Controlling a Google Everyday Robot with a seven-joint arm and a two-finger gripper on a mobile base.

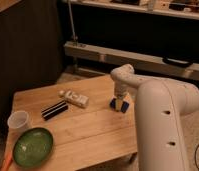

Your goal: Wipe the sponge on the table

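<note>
Camera view: gripper (120, 99) sits straight on top of the small blue rectangular sponge (123, 106), pinching it down on the light-brown wooden table (93, 127) near its right edge.

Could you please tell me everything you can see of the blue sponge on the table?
The sponge is a small blue block with darker edges. It sits on the light-brown wooden table, near the edge on the right of the camera view, well apart from the white bottle and the striped bar. The pincer stands directly over it and hides its top, so only its lower sides show. Whether it lies flat on the wood cannot be told.
</note>
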